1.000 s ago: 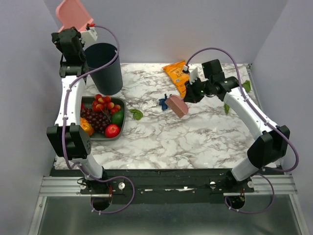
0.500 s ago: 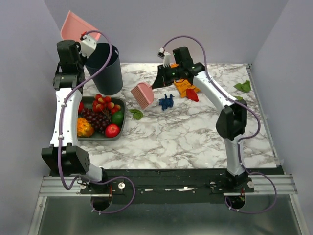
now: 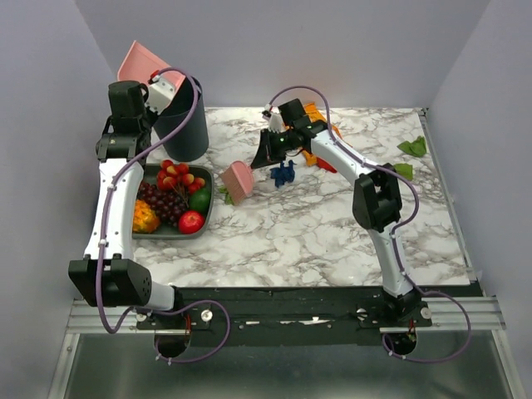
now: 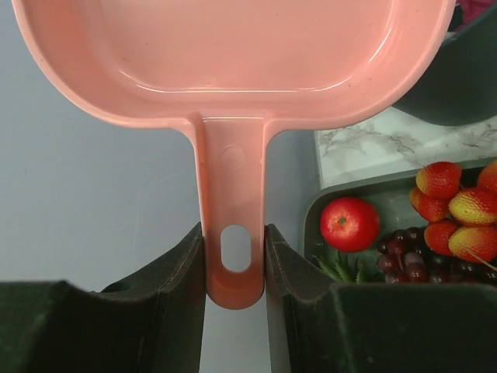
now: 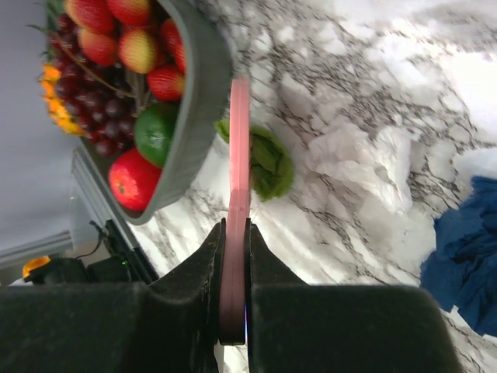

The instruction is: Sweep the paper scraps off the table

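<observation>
My left claw (image 4: 234,260) is clamped part-open on the dustpan (image 4: 233,54) handle; my right claw (image 5: 234,256) pinches nearly closed on the thin brush (image 5: 239,155), beside a green scrap (image 5: 269,160).

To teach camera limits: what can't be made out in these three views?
Bin contents: top view, left arm covers part of its mouth, rest dark.
Brush bristles: right wrist view, brush seen edge-on.
Green scrap by the tray: top view, mostly behind the brush.
Dustpan lip: left wrist view, cut off at top edge.
</observation>
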You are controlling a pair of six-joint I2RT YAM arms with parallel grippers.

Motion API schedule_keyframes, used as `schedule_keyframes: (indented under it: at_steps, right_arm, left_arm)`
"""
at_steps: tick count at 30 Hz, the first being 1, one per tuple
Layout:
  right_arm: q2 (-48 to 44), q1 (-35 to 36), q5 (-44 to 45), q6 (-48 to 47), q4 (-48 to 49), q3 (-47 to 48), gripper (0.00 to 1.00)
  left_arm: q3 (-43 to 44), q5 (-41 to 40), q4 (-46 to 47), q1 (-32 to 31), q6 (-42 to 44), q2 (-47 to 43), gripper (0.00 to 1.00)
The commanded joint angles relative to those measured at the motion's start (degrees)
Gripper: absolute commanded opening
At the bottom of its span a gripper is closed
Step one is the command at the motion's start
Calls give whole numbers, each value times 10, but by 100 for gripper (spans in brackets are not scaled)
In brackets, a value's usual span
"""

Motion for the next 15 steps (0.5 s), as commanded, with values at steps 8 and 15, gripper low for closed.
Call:
schedule_keyframes:
  at_steps: [8,15]
  right_arm:
    - [-92,5,113,-45,-50,-154,1]
    - [-225,-5,163,-157,-73,-275,1]
  left_arm:
    - [-56,24,-39,-104,-44,-28,0]
    - [-43,45,-91,-169,-34,-17,0]
